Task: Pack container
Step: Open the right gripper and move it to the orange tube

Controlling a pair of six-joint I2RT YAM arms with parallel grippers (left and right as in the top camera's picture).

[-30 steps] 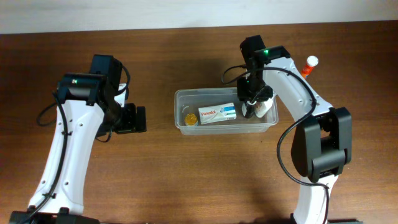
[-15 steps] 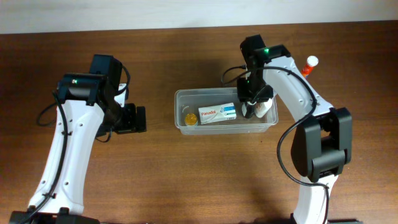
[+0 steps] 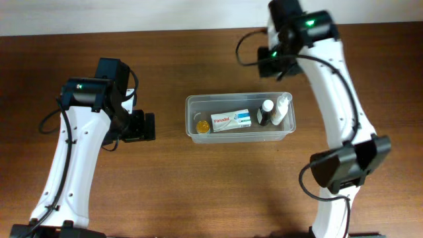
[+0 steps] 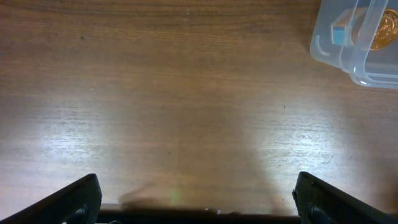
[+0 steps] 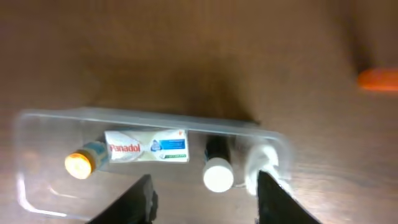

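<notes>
The container (image 3: 188,119) sits mid-bench (image 3: 198,192), holding a box (image 3: 230,121) and three bottles (image 3: 265,112). The left end effector (image 3: 149,125) and right end effector (image 5: 205,190) both stand open and empty. Risk: an orange item (image 5: 378,79) lies outside the container, and bringing it in low could topple the upright bottles.

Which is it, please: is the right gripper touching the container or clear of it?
Apart. The overhead view shows the right gripper beyond the container, with table showing between them.
</notes>
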